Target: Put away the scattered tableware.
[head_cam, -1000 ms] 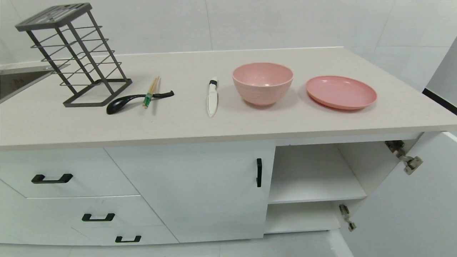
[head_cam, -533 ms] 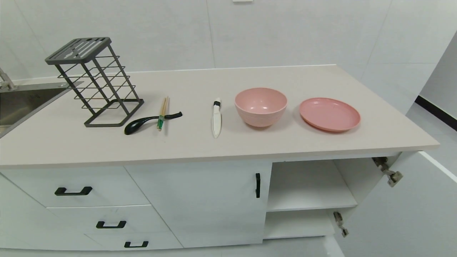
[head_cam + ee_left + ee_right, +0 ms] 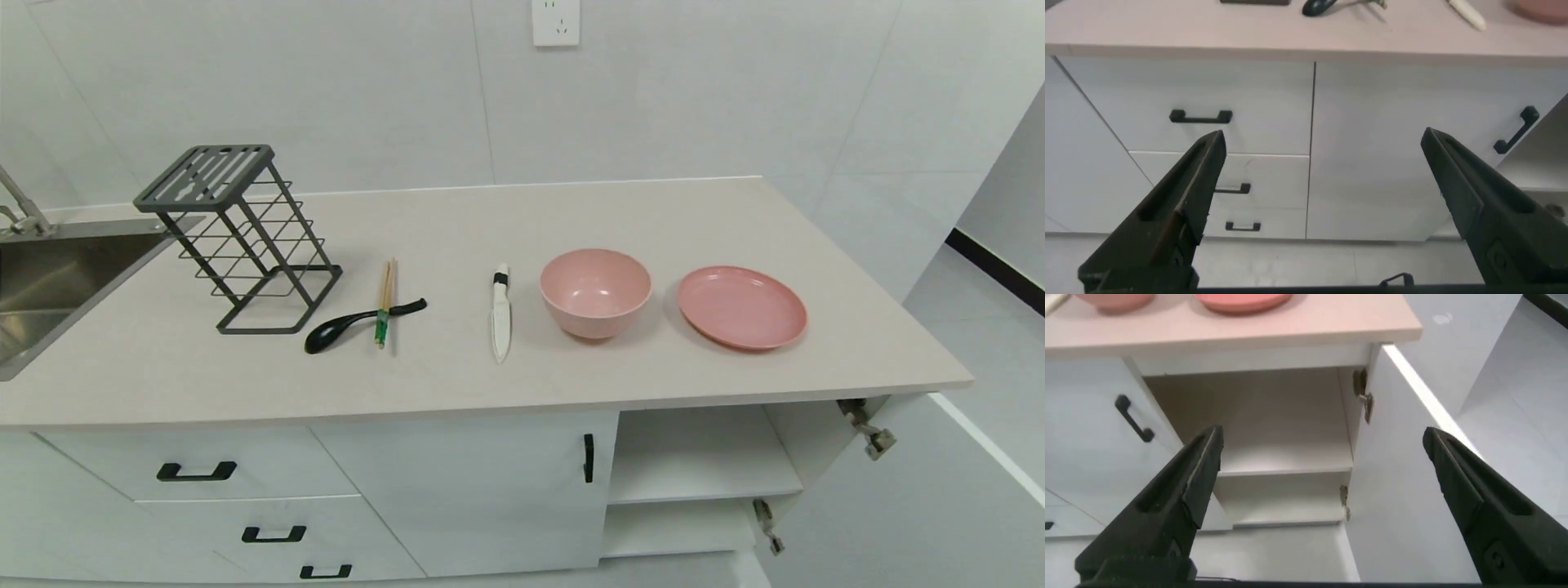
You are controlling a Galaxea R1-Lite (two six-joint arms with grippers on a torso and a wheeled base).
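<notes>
A pale tabletop (image 3: pixel 571 220) carries the scattered tableware in a loose row: a black spoon (image 3: pixel 359 322) with chopsticks (image 3: pixel 384 302) crossing its handle, a white knife (image 3: pixel 500 313), a pink bowl (image 3: pixel 595 292), and a pink plate (image 3: pixel 741 306) just beside it; nothing is stowed yet. A dark wire rack (image 3: pixel 241 237) stands near the sink (image 3: pixel 49 278), likely meant for cutlery; below the plate a cupboard door (image 3: pixel 939 506) hangs open, baring a shelf (image 3: pixel 702 457), probably for the dishes. The left pincer (image 3: pixel 1323 139) hangs low before the drawers (image 3: pixel 1249 106), spread and empty; the right pincer (image 3: pixel 1323 437), likewise spread and empty, faces the open cupboard.
</notes>
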